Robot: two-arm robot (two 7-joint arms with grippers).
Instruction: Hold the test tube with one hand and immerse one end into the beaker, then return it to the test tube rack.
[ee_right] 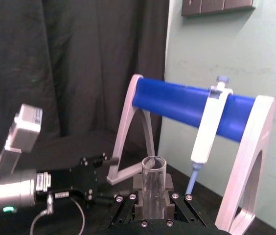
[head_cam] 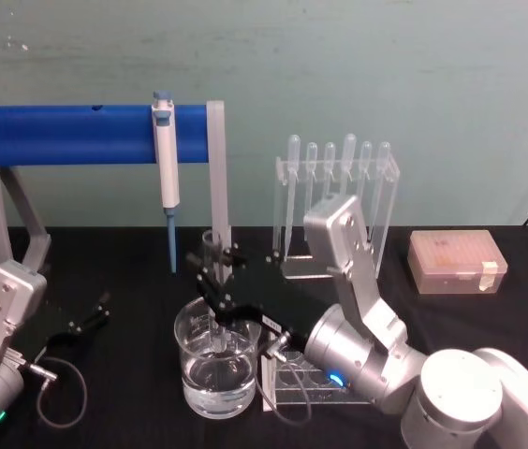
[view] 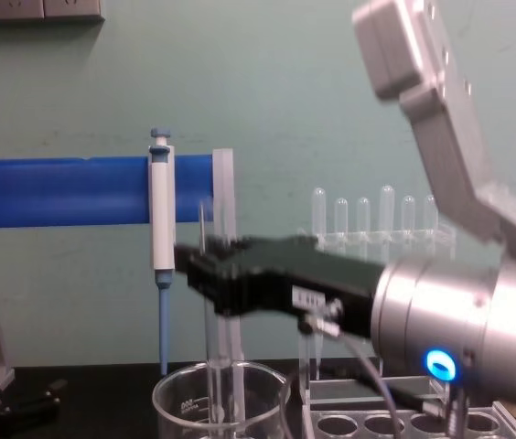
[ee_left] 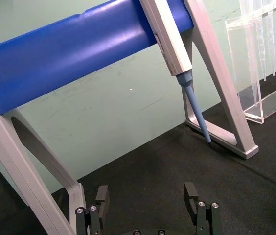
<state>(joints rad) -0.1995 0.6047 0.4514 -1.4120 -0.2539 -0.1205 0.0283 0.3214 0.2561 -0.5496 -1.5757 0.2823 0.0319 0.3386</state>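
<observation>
- Holding the test tube (head_cam: 212,245) upright, my right gripper (head_cam: 220,283) has its fingers closed on the glass a little below the open rim. In the right wrist view the tube's mouth stands up between the jaws.
- From the head view I see the tube's lower part reaching down inside the beaker (head_cam: 192,374), well below its rim. The beaker holds clear water in its lower part, and I cannot tell whether the tube's round end touches it.
- From the chest view the black right gripper comes in from the right above the beaker, with the tube running straight down past the rim.
- The test tube rack (head_cam: 292,379), clear plastic with round holes, sits on the black table (head_cam: 133,262) just right of the beaker, under my right arm.
- My left gripper (ee_left: 147,196) hovers low over the table at the far left, near the foot of the blue-bar stand (head_cam: 95,133). Its fingers are apart with nothing between them.
- A blue-and-white pipettor (head_cam: 165,154) hangs from that stand behind the beaker. A clear rack of pipettes (head_cam: 339,187) stands farther back on the right, and a pinkish tip box (head_cam: 456,262) lies to the right of it.
</observation>
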